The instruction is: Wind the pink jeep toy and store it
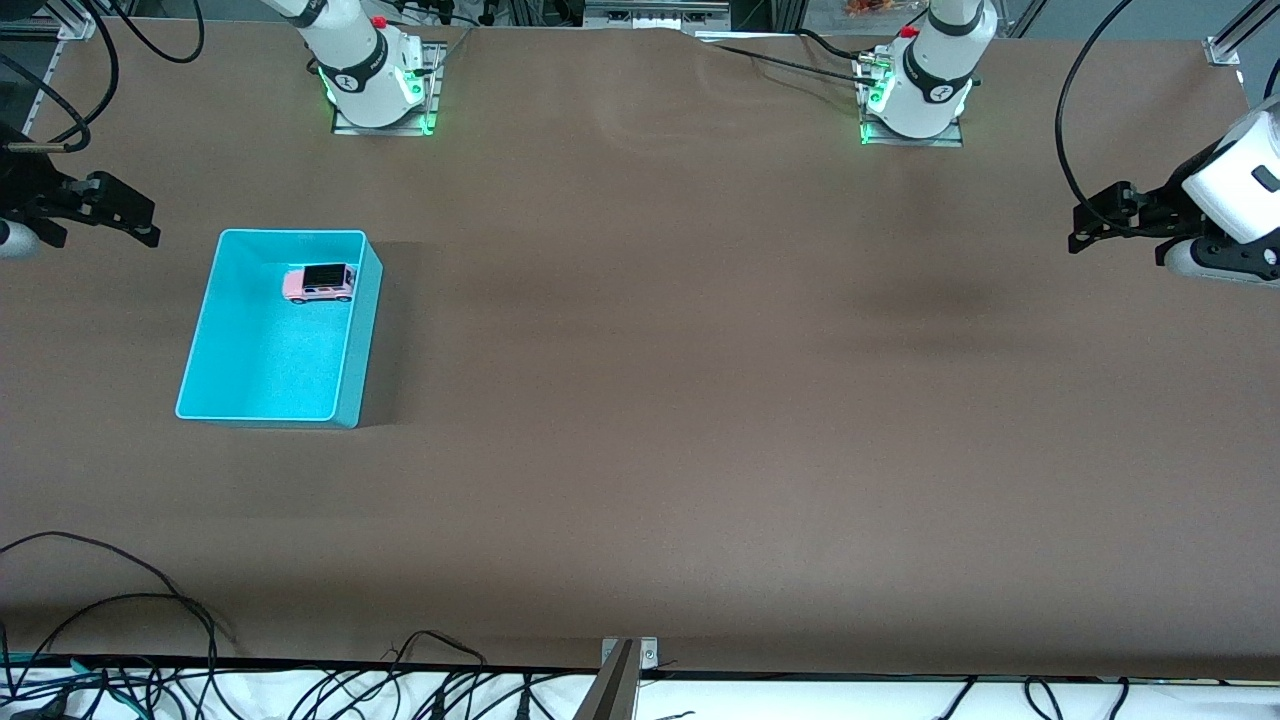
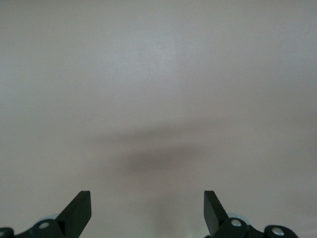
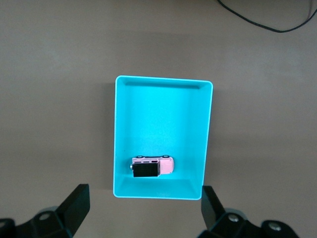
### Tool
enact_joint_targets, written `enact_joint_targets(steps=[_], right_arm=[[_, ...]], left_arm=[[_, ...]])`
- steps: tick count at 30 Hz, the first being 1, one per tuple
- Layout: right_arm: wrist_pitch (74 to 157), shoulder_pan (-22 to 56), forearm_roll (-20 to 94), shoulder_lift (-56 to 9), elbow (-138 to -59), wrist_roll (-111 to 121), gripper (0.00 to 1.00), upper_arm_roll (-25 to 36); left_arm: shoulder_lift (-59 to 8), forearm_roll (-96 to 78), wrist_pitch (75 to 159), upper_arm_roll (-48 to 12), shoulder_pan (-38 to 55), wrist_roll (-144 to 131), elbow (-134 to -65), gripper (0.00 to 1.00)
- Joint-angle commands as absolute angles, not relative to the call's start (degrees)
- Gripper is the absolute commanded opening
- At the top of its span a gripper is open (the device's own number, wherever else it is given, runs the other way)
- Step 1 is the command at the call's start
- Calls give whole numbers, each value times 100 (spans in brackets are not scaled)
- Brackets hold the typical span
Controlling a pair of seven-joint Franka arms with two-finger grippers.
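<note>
The pink jeep toy, pale pink with a black roof, lies inside the cyan bin, in the bin's end farther from the front camera. The right wrist view also shows the jeep in the bin. My right gripper is open and empty, up in the air beside the bin at the right arm's end of the table; its open jaws frame the bin's near wall in the right wrist view. My left gripper is open and empty over bare table at the left arm's end.
The brown table stretches wide between the bin and the left arm. Black cables lie along the table's edge nearest the front camera, with a metal bracket at its middle. A cable shows on the table in the right wrist view.
</note>
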State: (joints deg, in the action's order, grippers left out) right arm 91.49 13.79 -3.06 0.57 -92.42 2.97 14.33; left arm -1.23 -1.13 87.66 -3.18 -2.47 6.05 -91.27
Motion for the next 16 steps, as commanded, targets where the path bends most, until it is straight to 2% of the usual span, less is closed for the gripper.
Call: enact_joint_targets(steps=[1,16], right_arm=[[9105,1397,-387,18,-9123,237,100,1433],[9105,1397,-378,18,-9123,229,100,1433]], left_arm=[[-18,-176,8833,-360,-299,729,-9229,100],[-26,-167,8815,-378,-246,721,-9185,100]])
